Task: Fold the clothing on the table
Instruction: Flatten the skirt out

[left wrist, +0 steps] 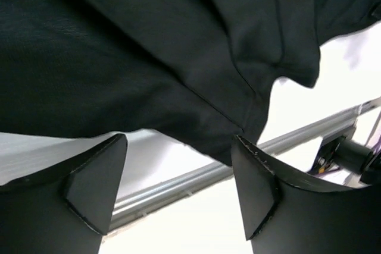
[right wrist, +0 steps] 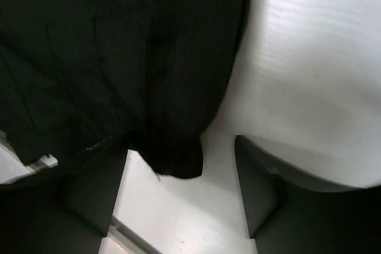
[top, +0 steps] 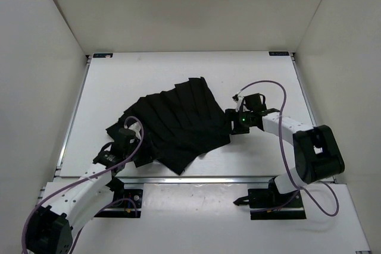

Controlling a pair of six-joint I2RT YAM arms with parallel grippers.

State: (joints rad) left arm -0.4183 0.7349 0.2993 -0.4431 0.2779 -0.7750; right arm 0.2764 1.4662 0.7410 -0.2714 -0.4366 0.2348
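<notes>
Clothing is seen spread as a black pleated fan across the middle of the table, its pleat ridges running from the far left edge down toward the near right, with the near hem lying close to the metal rail at the table's front edge. The left gripper is placed at the near left part of the clothing. In the left wrist view its two fingers are held wide apart and nothing is clamped. A folded edge of the fabric lies just past the fingertips, and one corner of it comes down to the tip of the finger on the right of that view. The right gripper is set at the clothing's right edge. In the right wrist view its fingers are likewise spread and nothing is pinched between them. A rounded hem end reaches into the gap, fabric covers the tip of the finger on the left of that view, and the other finger is over bare table.
</notes>
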